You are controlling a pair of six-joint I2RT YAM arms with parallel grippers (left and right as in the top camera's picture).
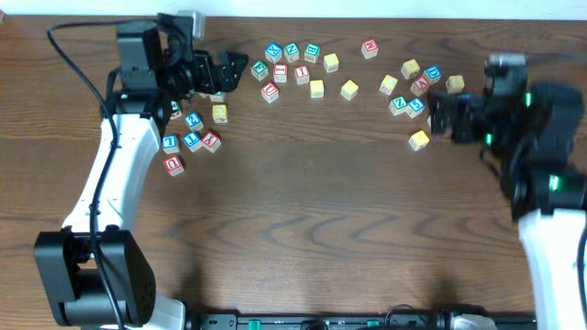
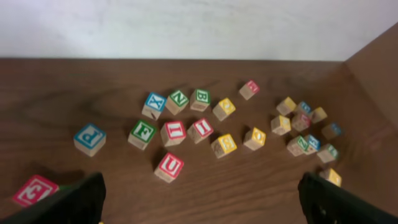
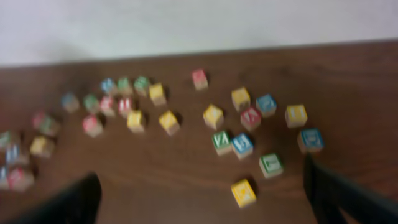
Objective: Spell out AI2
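Plainly, both hands stand wide open and hold nothing: the left hand (image 1: pixel 237 70) hovers near the far left corner of the surface (image 1: pixel 303 211), the right hand (image 1: pixel 438 117) near its right edge. A red "I" cube (image 2: pixel 202 129) lies among loose cubes midway along the far edge, apart from both hands. A red cube (image 3: pixel 250 116) nearer the right edge may be the "A"; the "2" cannot be made out.

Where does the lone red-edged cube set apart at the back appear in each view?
Overhead: red-edged cube at top, right of centre.
Left wrist: upper middle, behind the cluster.
Right wrist: top centre, blurred.
Shared landmark: stray yellow cube in front of the right-hand cluster.
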